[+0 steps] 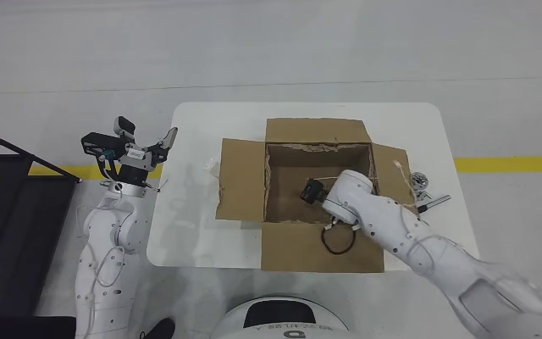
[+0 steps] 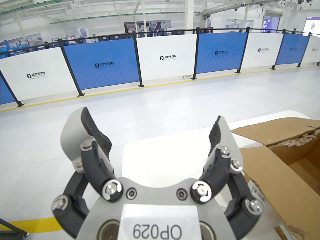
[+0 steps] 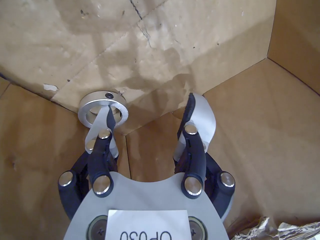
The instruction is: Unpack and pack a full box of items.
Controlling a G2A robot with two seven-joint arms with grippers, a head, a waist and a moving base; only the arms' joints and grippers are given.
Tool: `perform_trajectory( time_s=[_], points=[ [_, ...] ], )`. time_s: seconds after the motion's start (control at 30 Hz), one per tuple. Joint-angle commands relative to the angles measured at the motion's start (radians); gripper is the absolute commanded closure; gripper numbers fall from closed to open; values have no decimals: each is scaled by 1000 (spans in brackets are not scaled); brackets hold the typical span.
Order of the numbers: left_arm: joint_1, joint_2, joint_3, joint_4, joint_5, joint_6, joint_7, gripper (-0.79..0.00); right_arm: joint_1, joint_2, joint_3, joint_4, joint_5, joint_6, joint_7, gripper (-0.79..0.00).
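My right tool is down inside the box, jaws apart and gripping nothing: one finger sits in the hole of a metal ring, the other outside it. The ring lies flat on the box floor, near a corner (flaps folded outward). My left tool hangs off the left edge of the desk, apart from the box, jaws spread wide, empty.

White arms, black finger pads, silver screws
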Motion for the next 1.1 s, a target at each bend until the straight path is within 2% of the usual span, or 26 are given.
perform_trajectory(
  time_s=[0.0,0.1,0.3,0.4,0.43,0.47,0.53,0.57,0.63,0.67,0.73,0.83,0.93,1.07],
  points=[
    [0,0,0,0,0,0,0,-785,31,-3,-42,18,14,28,0,-311],
    [0,0,0,0,0,0,0,-785,73,-6,-87,4,39,80,0,-154],
    [0,0,0,0,0,0,0,-785,74,27,-80,-121,60,154,0,0],
    [0,0,0,0,0,0,0,-785,47,54,-53,-184,52,166,0,0],
    [0,0,0,0,0,0,0,-785,38,63,-40,-198,55,169,0,-58],
    [0,0,0,0,0,0,0,-785,28,72,-27,-209,58,169,0,-188],
    [0,0,0,0,0,0,0,-785,11,89,5,-218,73,173,0,-351],
    [0,0,0,0,0,0,0,-785,4,96,20,-220,83,169,0,-376],
    [0,0,0,0,0,0,0,-785,-7,107,48,-209,116,160,0,-483],
    [0,0,0,0,0,0,0,-785,-10,111,61,-197,140,153,0,-489],
    [0,0,0,0,0,0,0,-785,-9,115,73,-171,168,132,0,-551],
    [0,0,0,0,0,0,0,-785,1,114,77,-130,204,109,0,-548],
    [0,0,0,0,0,0,0,-785,16,105,66,-95,213,116,0,-465],
    [0,0,0,0,0,0,0,-785,34,87,47,-62,215,128,0,-422]
  ],
)
